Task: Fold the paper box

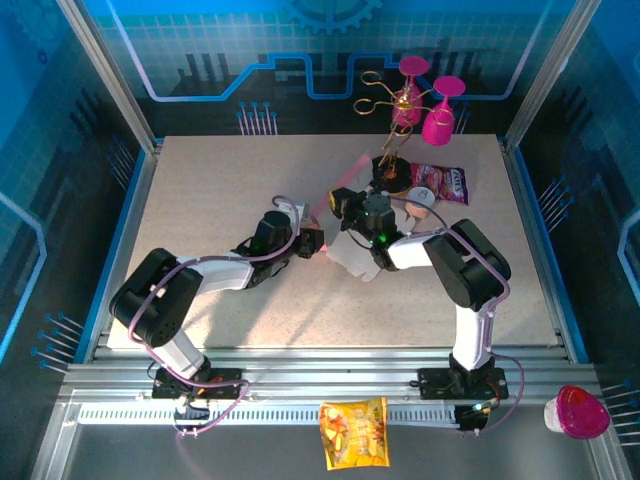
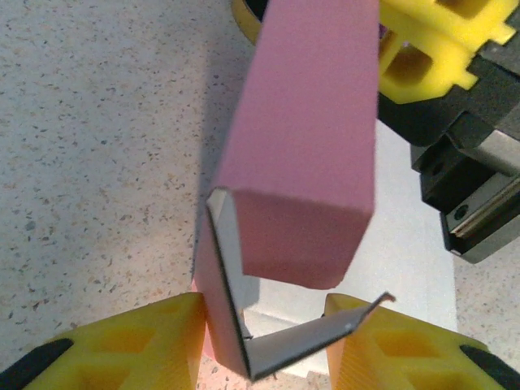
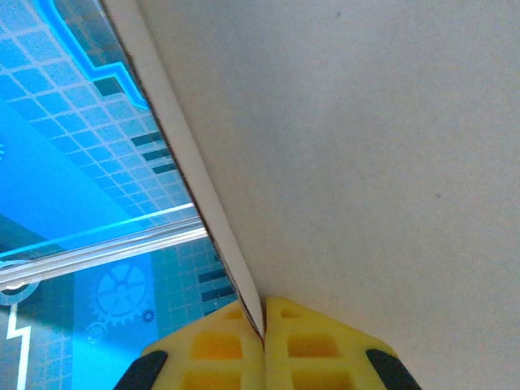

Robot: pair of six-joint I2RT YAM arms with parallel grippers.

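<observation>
The left fingers [image 2: 146, 345] pinch a folded corner of the box [image 2: 301, 162] over the worktop [image 2: 97, 122]. The right fingers [image 3: 317, 341], pressed together, pinch one panel edge.

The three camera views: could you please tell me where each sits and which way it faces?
Top external: above and behind the bases, looking down on the table; both arms, left gripper and right gripper show.
Left wrist: on the left arm, looking between its jaws at the paper box gripped there.
Right wrist: on the right arm, tilted up along the box's pale inside toward the blue backdrop; jaws clamp its edge.
Shared: both wrist views show the box.
</observation>
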